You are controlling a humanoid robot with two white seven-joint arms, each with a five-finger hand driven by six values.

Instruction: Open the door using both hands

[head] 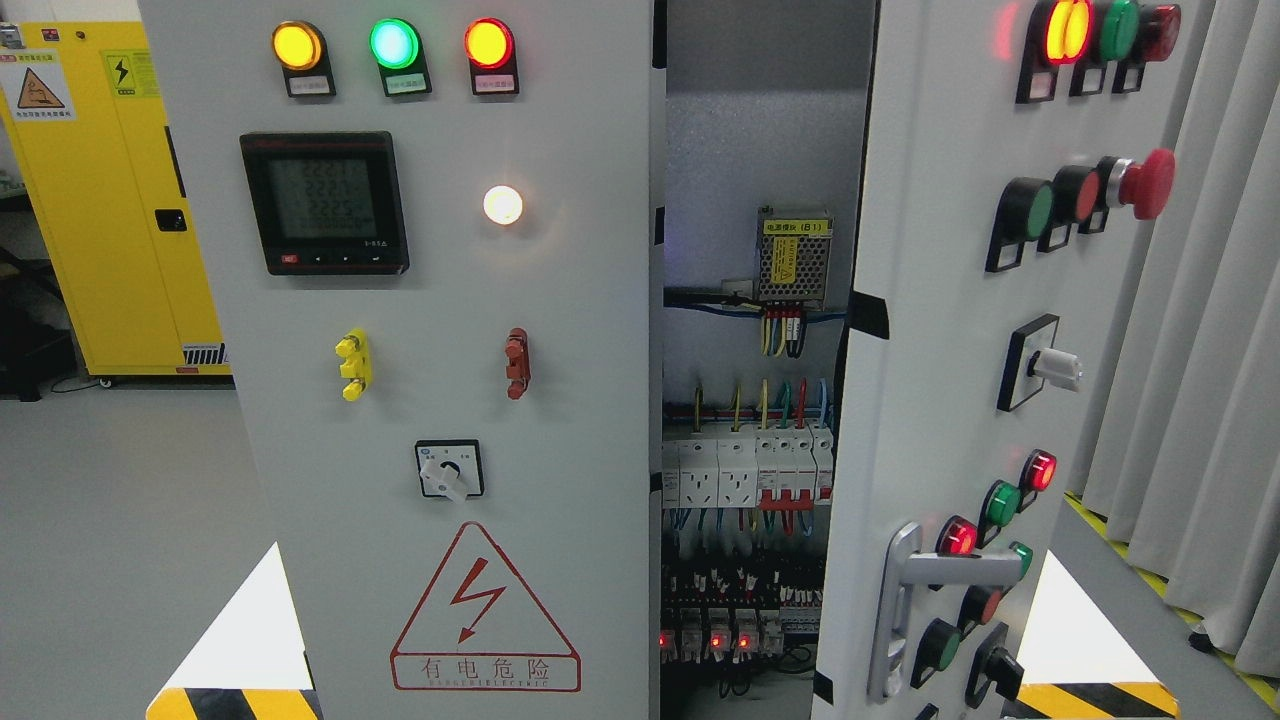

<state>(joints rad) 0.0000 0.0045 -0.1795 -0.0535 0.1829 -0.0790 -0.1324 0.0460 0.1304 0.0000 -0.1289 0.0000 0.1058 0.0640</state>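
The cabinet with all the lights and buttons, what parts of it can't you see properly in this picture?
Head view only:
- Robot's hands: none in view.
- Inside the cabinet: only a strip shows between the left door and the swung-open right door; the rest is hidden behind them.
- Meter screen: digits too blurred to read.
- Labels under the top lamps: too small.
- Cabinet: its bottom is cut off by the picture's edge.

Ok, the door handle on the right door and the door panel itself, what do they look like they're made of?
The door handle looks like metal with a satin silver finish: it shows soft highlights along its edges, though silver-coated plastic can't be ruled out. The right door looks like sheet metal painted matte light grey: flat, even colour with no glare. No robot hand is in view.
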